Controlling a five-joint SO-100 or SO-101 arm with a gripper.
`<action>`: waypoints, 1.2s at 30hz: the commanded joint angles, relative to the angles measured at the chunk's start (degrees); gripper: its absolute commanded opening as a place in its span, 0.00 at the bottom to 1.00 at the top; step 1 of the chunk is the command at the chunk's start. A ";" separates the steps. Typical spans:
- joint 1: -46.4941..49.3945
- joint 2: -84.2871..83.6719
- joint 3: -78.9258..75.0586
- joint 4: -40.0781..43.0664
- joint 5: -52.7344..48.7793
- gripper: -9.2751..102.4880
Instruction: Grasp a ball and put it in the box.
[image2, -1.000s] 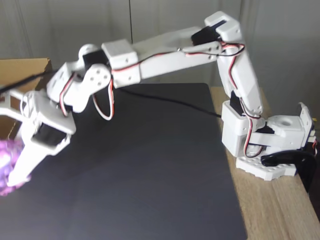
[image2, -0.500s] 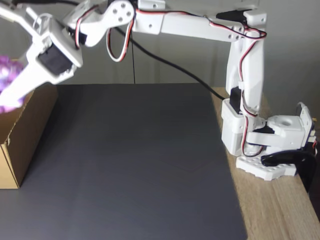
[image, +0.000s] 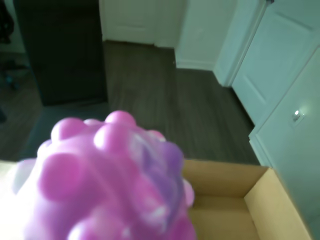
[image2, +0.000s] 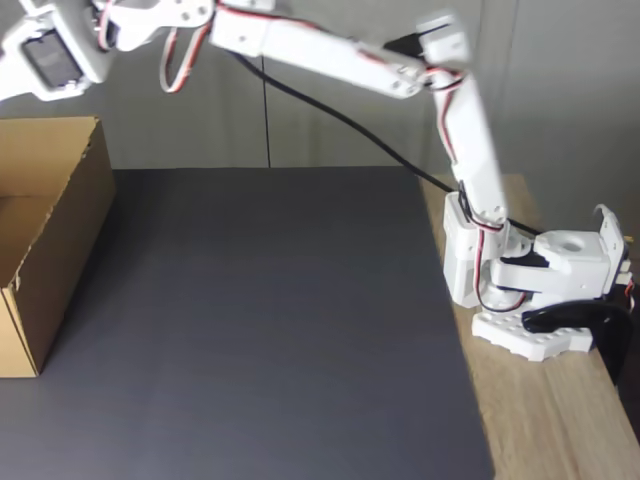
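The pink-purple bumpy ball (image: 110, 180) sits large and close in the lower left of the wrist view, held up in the air. The open brown cardboard box (image: 280, 210) lies below and behind it. In the fixed view the box (image2: 70, 210) stands at the left edge of the black mat. My gripper (image2: 15, 80) hangs high above the box at the top left. Its fingertips and the ball are cut off by the left edge of that view. The gripper stays shut on the ball.
The arm's white base (image2: 540, 290) is clamped on the wooden table (image2: 560, 420) at the right. A black mat (image2: 270, 320) covers the middle. A black cable (image2: 340, 120) runs along the arm. The wrist view shows dark floor and white doors (image: 280, 75) beyond the box.
The arm has lifted the ball higher and swung it up and left over the box. The ball has passed out of the fixed view's left edge.
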 joint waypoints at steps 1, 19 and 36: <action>1.05 -4.75 -12.48 1.23 0.35 0.26; 8.53 -21.80 -18.46 -7.21 0.26 0.27; 7.38 -28.30 -26.98 -7.29 0.09 0.48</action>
